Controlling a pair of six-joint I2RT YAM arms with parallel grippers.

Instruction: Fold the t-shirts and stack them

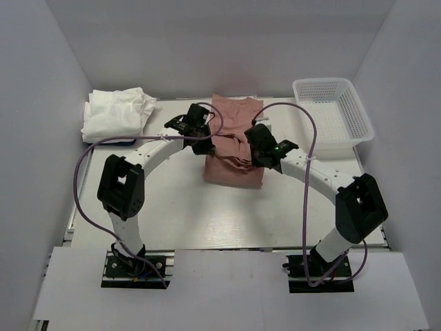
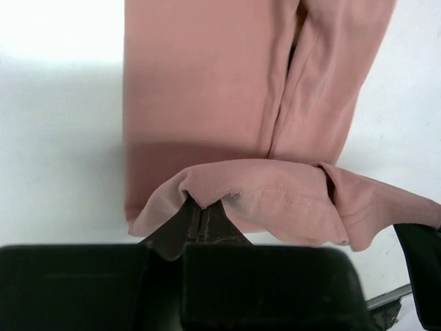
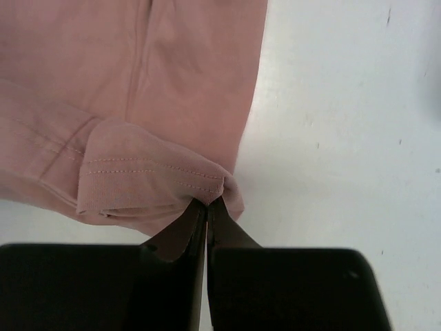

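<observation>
The dusty-pink short-sleeved cotton t-shirt point(image 1: 235, 114) lies in the middle of the pale flat surface point(image 1: 207, 217). It is already narrowed into a long strip running away from the arm bases and is bunched across its middle, where both arms meet it.

The left gripper point(image 2: 204, 209) has its fingers clenched on a stitched hem edge at the strip's left side. The right gripper point(image 3: 207, 205) has its fingers pinched tight on the hem corner at the right side. Both pinches hold the cloth raised off the layers below, and it sags in a soft curve between them.

The shirt looks light, thin and limp. It will likely drape, wrinkle and slide over itself rather than hold a shape, and it offers no stiffness to push against. The doubled, stitched hem is the firmest place to hold it. The two outer corners suit best, since an even pull from both should give a straight fold line, while a one-sided tug would probably skew the strip.

The pile of white folded t-shirts point(image 1: 114, 114) sits at the far left, well apart. The white plastic mesh basket point(image 1: 334, 114) stands at the far right.
</observation>
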